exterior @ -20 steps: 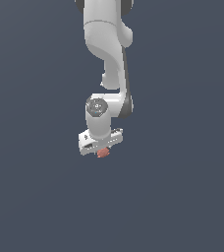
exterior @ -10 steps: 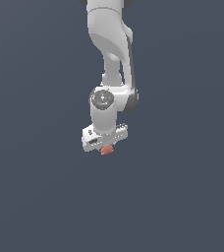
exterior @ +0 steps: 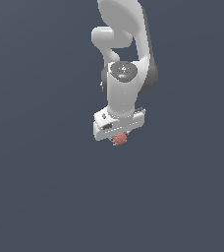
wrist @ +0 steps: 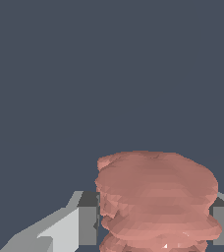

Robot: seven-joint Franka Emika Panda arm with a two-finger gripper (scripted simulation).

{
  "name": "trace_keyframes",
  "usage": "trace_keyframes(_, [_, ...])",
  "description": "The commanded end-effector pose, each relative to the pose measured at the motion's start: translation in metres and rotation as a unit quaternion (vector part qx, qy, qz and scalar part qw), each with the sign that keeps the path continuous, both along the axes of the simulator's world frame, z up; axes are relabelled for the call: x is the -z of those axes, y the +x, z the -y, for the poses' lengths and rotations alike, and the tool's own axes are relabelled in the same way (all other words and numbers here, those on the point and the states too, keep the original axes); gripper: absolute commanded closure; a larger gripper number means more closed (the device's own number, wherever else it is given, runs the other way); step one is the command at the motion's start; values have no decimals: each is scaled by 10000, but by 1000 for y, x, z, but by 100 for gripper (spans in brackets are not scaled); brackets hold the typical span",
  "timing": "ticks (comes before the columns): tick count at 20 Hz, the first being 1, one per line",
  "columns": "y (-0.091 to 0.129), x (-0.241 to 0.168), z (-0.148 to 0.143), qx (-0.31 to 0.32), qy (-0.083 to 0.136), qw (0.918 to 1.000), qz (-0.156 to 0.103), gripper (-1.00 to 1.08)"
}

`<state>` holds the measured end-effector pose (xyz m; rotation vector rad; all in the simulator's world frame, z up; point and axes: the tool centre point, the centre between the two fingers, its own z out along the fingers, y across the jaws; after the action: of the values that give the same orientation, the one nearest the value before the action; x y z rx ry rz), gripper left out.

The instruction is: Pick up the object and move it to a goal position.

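Plain slate-grey background, arm hanging down.
End effector (exterior: 119, 139) clamps the salmon-red lumpy object (wrist: 155, 202) between both fingers (wrist: 87, 219).

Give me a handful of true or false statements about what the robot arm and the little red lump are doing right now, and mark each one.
1. The gripper is closed on the red lump. True; the wrist view shows a finger against each side of it.
2. The red lump is lying loose, well away from the arm. False; it sits right under the white hand, between the fingers.
3. The red lump has a bumpy, layered surface. True.
4. A second, blue lump lies nearby. False; only the one red lump shows against the plain dark background.
5. The lump is larger than the whole gripper. False; in the exterior view it is much smaller than the white hand above it.
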<state>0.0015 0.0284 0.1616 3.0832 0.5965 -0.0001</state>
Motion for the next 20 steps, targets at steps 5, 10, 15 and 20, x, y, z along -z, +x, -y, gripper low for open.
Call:
trace_keyframes(5, [0,-70,-45,-2,-4,10000,0,108])
trace_keyframes(10, [0,-124,-78,-2,-4,10000,0,108])
trace_keyframes(15, [1,-175,-111,-2,-1,10000,0,108])
trace_keyframes(20, [3,-219,-139,-2,-1,10000,0,108])
